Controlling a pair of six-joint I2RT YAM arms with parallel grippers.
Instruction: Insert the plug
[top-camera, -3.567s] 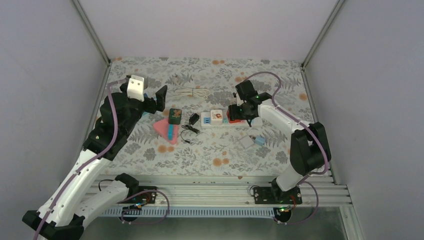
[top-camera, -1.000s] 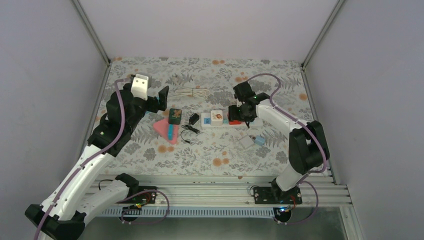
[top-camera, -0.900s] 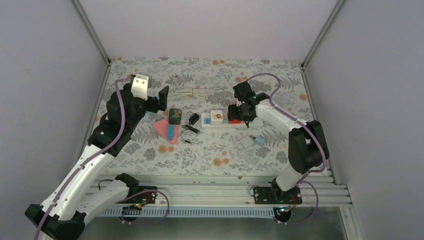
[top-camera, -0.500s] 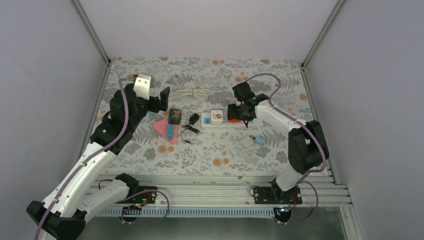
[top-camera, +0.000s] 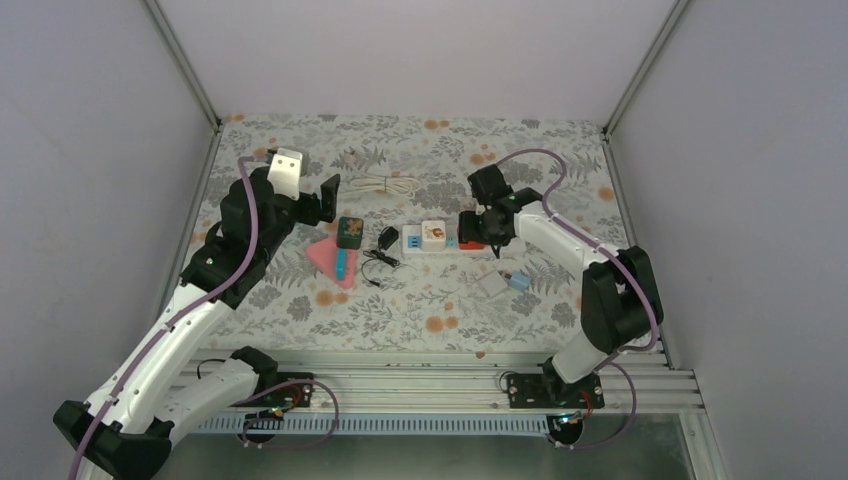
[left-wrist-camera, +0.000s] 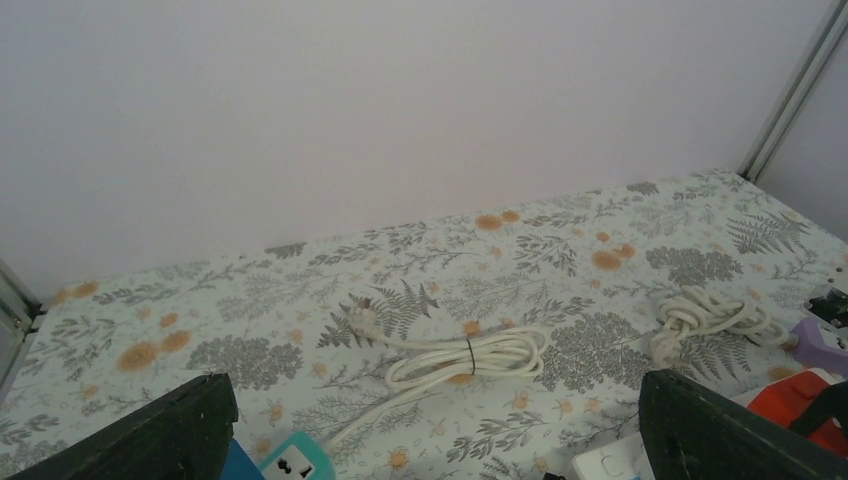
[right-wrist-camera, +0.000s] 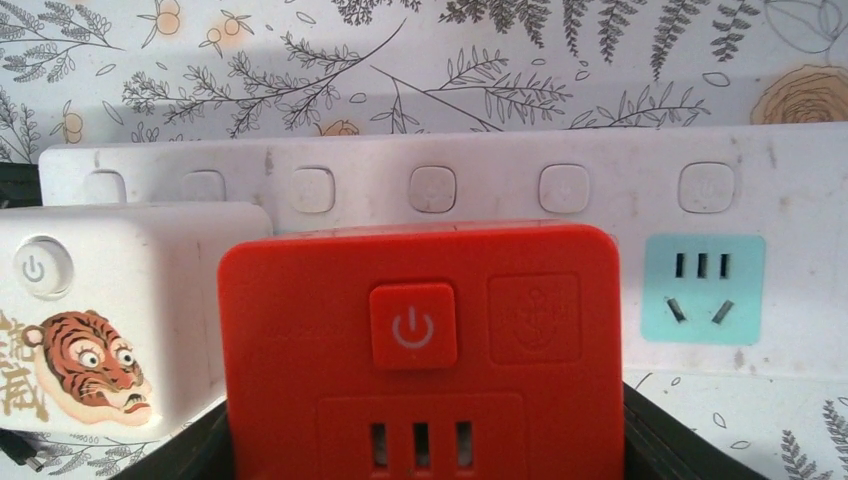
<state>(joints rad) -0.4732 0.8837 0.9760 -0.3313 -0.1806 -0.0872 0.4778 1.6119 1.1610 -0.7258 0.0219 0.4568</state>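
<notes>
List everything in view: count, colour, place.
power strip: 1, white, table centre
cube adapter: 1, red, at strip
tiger adapter: 1, white, on strip, beside red
coiled cables: 2, white, behind strip
charger cord: 1, black, left of strip
block: 1, green, left of cord
sheet: 1, pink, beside block
small plugs: 2, grey and blue, nearer than strip
socket block: 1, teal, left of sheet
left gripper: 1, black, open, raised
right gripper: 1, black, closed on cube adapter

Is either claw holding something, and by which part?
The right claw grips the red socket cube by its sides; the left claw holds nothing.
</notes>
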